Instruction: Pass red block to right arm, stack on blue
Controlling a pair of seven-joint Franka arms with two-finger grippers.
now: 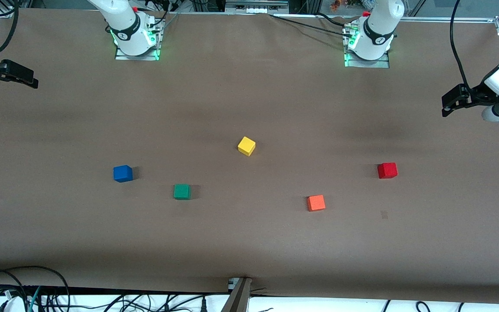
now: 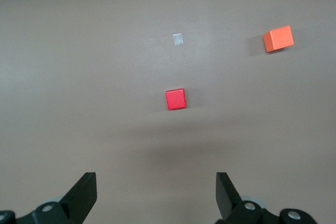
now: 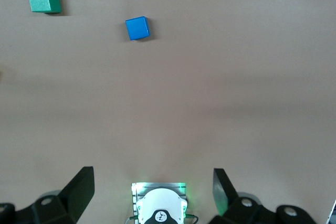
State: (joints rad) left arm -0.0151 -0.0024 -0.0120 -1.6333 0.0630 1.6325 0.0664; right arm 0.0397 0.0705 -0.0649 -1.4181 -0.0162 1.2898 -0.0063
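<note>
A: Status of the jaws?

B: Left gripper (image 2: 156, 195) and right gripper (image 3: 152, 192) are spread wide and empty, each over its own table end.

A: Progress?

B: None. The small deep-red cube (image 1: 387, 170) lies toward the left arm's end, well apart from the small blue cube (image 1: 122, 173); pickup, handover and stacking remain.

Three cameras: one high overview, two wrist-mounted.
Front looks down across tabletop (image 1: 249, 108) toward arm bases; wrists look down from height. Shared: red block (image 1: 387, 170) (image 2: 175, 99), blue block (image 1: 122, 173) (image 3: 137, 28).
</note>
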